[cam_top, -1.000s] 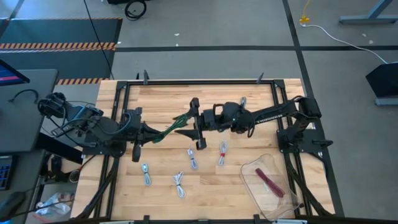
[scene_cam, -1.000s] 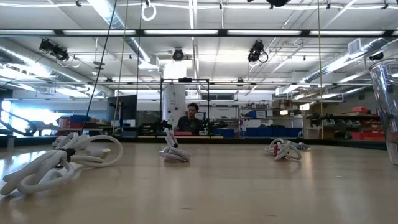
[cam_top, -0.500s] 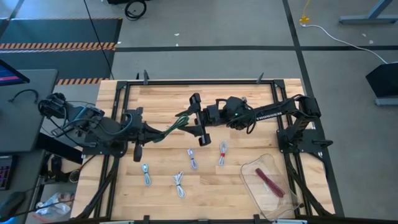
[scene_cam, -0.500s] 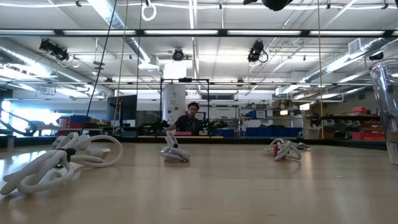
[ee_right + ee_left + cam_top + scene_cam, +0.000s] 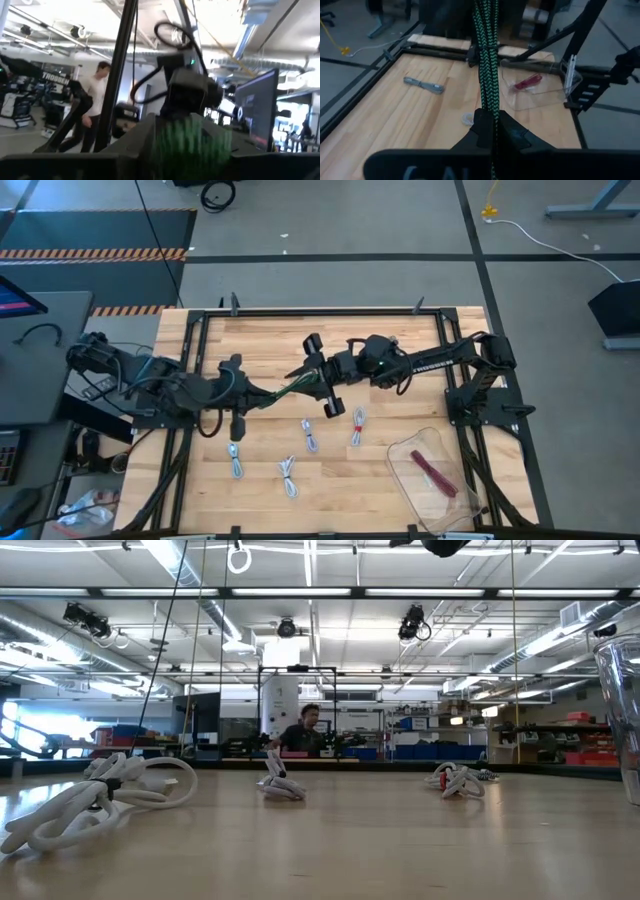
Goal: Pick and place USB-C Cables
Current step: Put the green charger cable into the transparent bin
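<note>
A green braided USB-C cable (image 5: 285,388) is stretched in the air between both grippers over the middle of the table. My left gripper (image 5: 252,395) is shut on its left end and my right gripper (image 5: 312,377) is closing on its right end. In the left wrist view the cable (image 5: 487,75) runs straight away from my fingers. Several grey cable bundles lie flat on the wood (image 5: 233,460) (image 5: 288,477) (image 5: 309,435). One with a red tie (image 5: 357,425) lies near them. A reddish cable (image 5: 435,472) lies in the clear tray (image 5: 405,455). My left gripper pinches the green cable's near end (image 5: 488,112) between its two fingers, which lie along the cable. The cable is lifted clear and runs straight toward the other gripper. My right gripper is closing on the cable's other end (image 5: 187,142) between its fingers, coming level from the table's right; the spot shows only as a green blur.
The clear tray (image 5: 540,95) sits at the table's near right corner. Another grey cable (image 5: 423,85) lies on the wood. In the low view, white bundles (image 5: 100,800) (image 5: 280,785) (image 5: 455,780) rest on the table. A person (image 5: 305,735) is in the room behind.
My left gripper has moved toward the table's right. My right gripper has shifted slightly toward the far edge and turned a little. The green cable, which hung in a loose curve between them, now reaches deeper between my right gripper's fingers.
</note>
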